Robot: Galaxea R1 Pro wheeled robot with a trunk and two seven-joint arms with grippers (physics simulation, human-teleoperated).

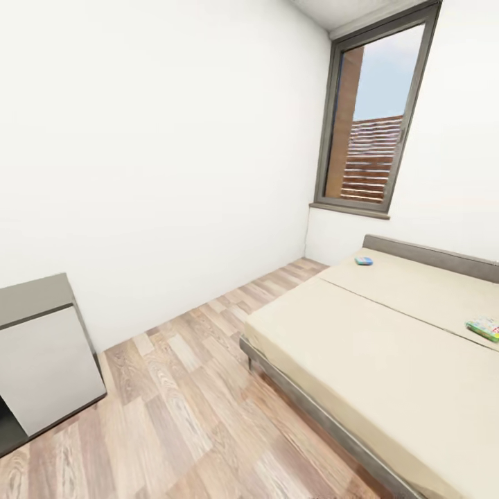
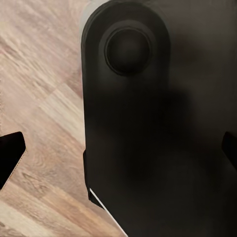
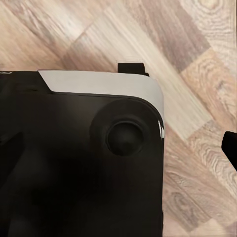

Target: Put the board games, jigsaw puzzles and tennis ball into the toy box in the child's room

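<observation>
Bed (image 1: 388, 346), right: teal-blue board game (image 1: 364, 261) at far end near headboard; green-edged colourful board game (image 1: 484, 328) at right edge. Grey cabinet (image 1: 41, 353), near left. End effector states: both open and empty.

Two board games on one bed (image 1: 374, 346): one teal-blue box (image 1: 364, 261) near the headboard, one green-edged colourful box (image 1: 484, 328) at the far side. One window (image 1: 374, 118). One grey cabinet (image 1: 41, 353). One wood-plank floor (image 1: 187, 416).
</observation>
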